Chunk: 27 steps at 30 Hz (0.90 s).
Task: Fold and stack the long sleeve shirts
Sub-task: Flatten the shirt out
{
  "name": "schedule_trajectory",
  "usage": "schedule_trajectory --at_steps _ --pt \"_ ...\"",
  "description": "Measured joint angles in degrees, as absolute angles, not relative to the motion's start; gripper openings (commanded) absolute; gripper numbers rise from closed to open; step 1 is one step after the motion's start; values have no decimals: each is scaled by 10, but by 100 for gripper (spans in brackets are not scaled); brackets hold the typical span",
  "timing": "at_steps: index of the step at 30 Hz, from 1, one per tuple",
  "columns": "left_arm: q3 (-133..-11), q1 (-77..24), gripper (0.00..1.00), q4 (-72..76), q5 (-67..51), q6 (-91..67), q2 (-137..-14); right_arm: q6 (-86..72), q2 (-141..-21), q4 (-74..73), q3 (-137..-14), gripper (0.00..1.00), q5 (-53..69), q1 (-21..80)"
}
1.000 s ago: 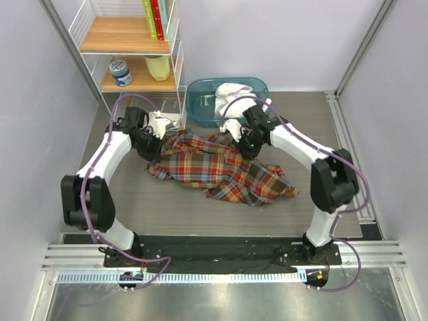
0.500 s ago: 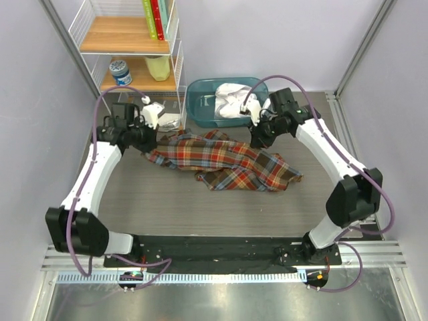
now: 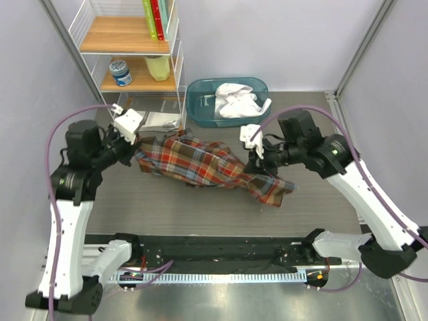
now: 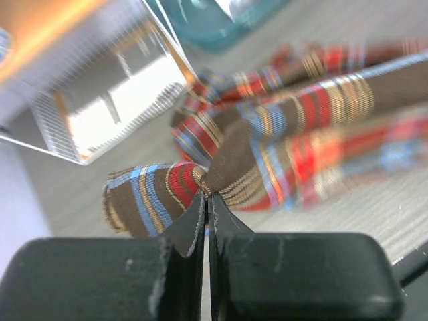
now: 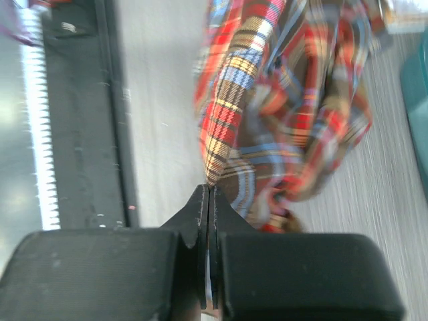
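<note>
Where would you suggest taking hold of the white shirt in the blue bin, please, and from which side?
I'd grip a raised fold of the white shirt, coming straight down from above: it lies crumpled inside the bin, whose walls would likely block a sideways approach.

Nothing here is legible to me. The green and red book spines (image 3: 154, 19) on the top wooden shelf (image 3: 114, 35) of the white wire rack are too small for any title to be made out. The small round tin (image 3: 121, 72) with a blue and white label, 1 shelf lower, carries marks that are only a blur. The red, brown, blue and yellow plaid flannel shirt (image 4: 281, 134), close up to my 2 wrist cameras, shows only its woven stripes.
</note>
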<state>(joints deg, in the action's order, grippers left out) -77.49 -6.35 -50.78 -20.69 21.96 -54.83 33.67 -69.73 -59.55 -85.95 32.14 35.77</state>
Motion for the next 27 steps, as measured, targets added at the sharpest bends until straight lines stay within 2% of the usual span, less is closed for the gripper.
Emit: schedule_trajectory --at_steps 7,11,13,16,17,18,19,20,21,23,27 --pt "-784 -63 0 -513 -193 229 -458 307 -663 -623 -889 1 314 369" --pt "-766 -63 0 -492 -165 233 -493 317 -722 -613 -894 1 293 354" --pt "-754 -63 0 -473 -147 232 -555 326 -775 -606 -899 1 294 321" --pt "-748 -63 2 -438 -126 224 -670 333 -895 -573 -928 34 284 254" --pt "-748 -63 21 -424 -119 217 -716 333 -936 -562 -938 60 276 237" --pt "-747 -64 30 -413 -109 213 -757 333 -979 -560 -957 70 262 220" --pt "-748 -64 38 -409 -93 208 -796 329 -1017 -557 -974 71 253 207" --pt "-750 -62 51 -408 -81 202 -825 327 -1043 -557 -987 72 246 194" --pt "-755 -60 59 -410 -72 196 -850 326 -1065 -559 -995 72 242 180" --pt "-755 -54 76 -417 -88 196 -870 325 -1066 -570 -990 72 242 161" --pt "-717 -66 77 -452 -169 232 -780 332 -950 -574 -903 67 258 144"
